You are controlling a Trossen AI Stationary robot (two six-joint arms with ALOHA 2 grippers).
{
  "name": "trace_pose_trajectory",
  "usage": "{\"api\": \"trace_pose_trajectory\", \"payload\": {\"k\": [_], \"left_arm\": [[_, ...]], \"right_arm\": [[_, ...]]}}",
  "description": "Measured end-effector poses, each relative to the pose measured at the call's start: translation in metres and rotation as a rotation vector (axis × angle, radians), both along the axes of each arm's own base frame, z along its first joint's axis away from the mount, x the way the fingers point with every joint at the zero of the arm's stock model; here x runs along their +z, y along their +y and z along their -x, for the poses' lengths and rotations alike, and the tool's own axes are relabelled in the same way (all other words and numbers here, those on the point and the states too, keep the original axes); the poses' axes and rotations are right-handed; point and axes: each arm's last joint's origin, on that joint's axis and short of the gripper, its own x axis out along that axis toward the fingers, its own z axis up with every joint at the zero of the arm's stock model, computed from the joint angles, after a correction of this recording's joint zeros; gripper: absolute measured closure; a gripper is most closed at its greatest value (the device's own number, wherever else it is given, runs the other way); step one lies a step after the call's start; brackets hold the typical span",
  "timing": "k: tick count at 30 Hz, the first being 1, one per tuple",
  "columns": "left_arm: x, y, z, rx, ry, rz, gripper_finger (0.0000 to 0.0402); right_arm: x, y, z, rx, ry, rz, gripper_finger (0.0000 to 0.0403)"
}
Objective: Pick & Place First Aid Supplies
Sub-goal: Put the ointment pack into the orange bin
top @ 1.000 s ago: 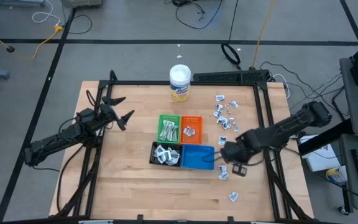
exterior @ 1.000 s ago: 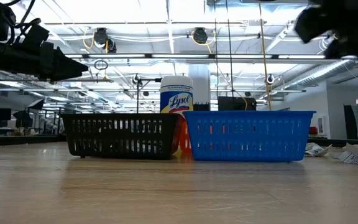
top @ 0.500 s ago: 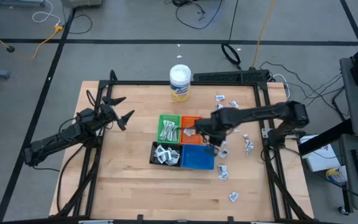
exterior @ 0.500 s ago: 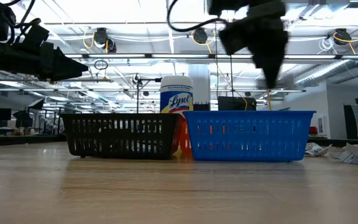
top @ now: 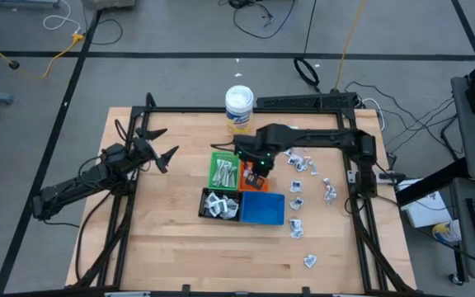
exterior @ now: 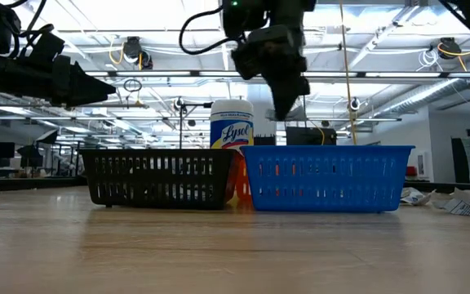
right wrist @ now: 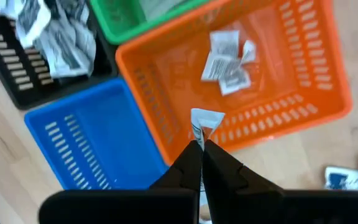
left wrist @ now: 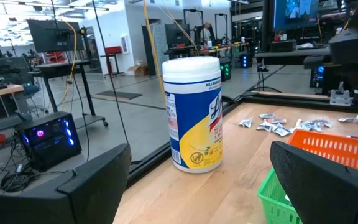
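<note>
Between the clenched tips of the right pincer (right wrist: 199,148) sits a small flat white packet with dark print (right wrist: 205,121), pinched by one edge and hanging above the near wall of the orange plastic tray (right wrist: 328,68), where a few similar packets (right wrist: 225,59) already lie. To do this step well, I judge the pincer should travel a little further over the tray's middle before letting go, so the packet clears the rim and cannot slide off toward the blue plastic tray (right wrist: 89,146) just beside it. The green tray (top: 224,170) and the black tray (top: 220,205) touch this cluster, so a low release is safer than a toss. More loose packets (top: 299,161) lie scattered on the wooden desk (top: 155,239) toward the right rail, near the arm's return path, which looks open. The white-lidded wipes tub (top: 238,110) stands well apart behind the trays. The left pincer (top: 159,145) hangs spread wide over bare desk, away from the work.
</note>
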Motion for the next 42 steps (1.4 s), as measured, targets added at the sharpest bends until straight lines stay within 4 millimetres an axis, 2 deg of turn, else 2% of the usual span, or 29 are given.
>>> {"api": "trace_pose_trajectory", "payload": {"k": [4,12,18,23,29,34,42], "left_arm": [[0.0,0.0,0.0,0.0,0.0,0.0,0.0009],[0.0,0.0,0.0,0.0,0.0,0.0,0.0009],[0.0,0.0,0.0,0.0,0.0,0.0,0.0009],[0.0,0.0,0.0,0.0,0.0,0.0,0.0009],[0.0,0.0,0.0,0.0,0.0,0.0,0.0009],[0.0,0.0,0.0,0.0,0.0,0.0,0.0009],[0.0,0.0,0.0,0.0,0.0,0.0,0.0009]], "right_arm": [[-0.003,-0.008,-0.008,-0.003,-0.009,0.007,0.0403],[-0.042,-0.004,-0.021,0.034,0.061,0.046,0.0403],[-0.068,-0.003,-0.031,0.076,0.046,0.061,0.0403],[-0.076,-0.003,-0.036,0.087,0.032,0.065,0.0403],[-0.076,-0.005,-0.039,0.082,0.0,0.065,0.0397],[-0.074,-0.007,-0.038,0.078,0.001,0.049,0.0352],[-0.068,-0.003,-0.036,0.025,-0.001,0.033,0.022]]}}
